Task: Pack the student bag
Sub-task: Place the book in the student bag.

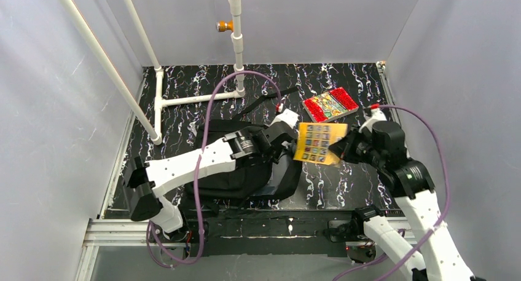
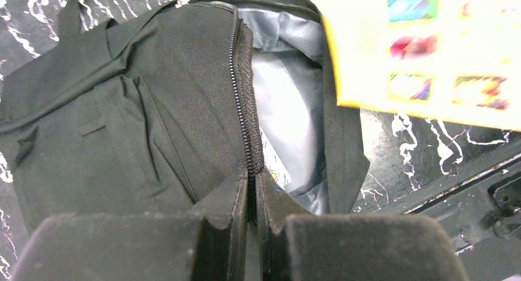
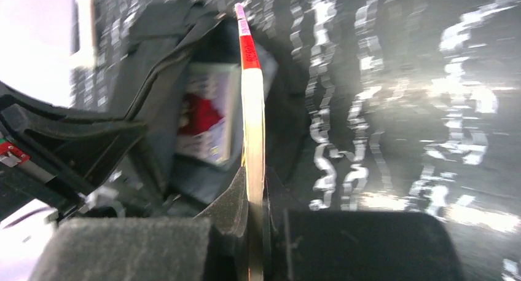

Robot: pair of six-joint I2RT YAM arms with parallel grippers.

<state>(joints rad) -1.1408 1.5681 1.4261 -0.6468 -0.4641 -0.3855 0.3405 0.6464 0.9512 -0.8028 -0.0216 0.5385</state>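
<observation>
Left gripper, nearest the lens in its wrist view: fingers pinched together on the zip edge of the student bag, holding that lip up so the grey lining shows (mouth gapes on the bag's right side). Bag lies on the table, partly under the left arm. Inside the bag sits a red-and-white book, as far as the blur allows. Just right of the bag's mouth, a yellow book hangs tilted in the air. Right gripper is clamped on that book's edge, w/ the cover squeezed between the jaws. Beyond the bag, far right, a red book lies on the table, untouched. Step in hand, imo: feeding the yellow book into the held-open mouth. Next move needs the right arm to angle it edge-first into the gap, clear of zip and left fingers, then let go.
</observation>
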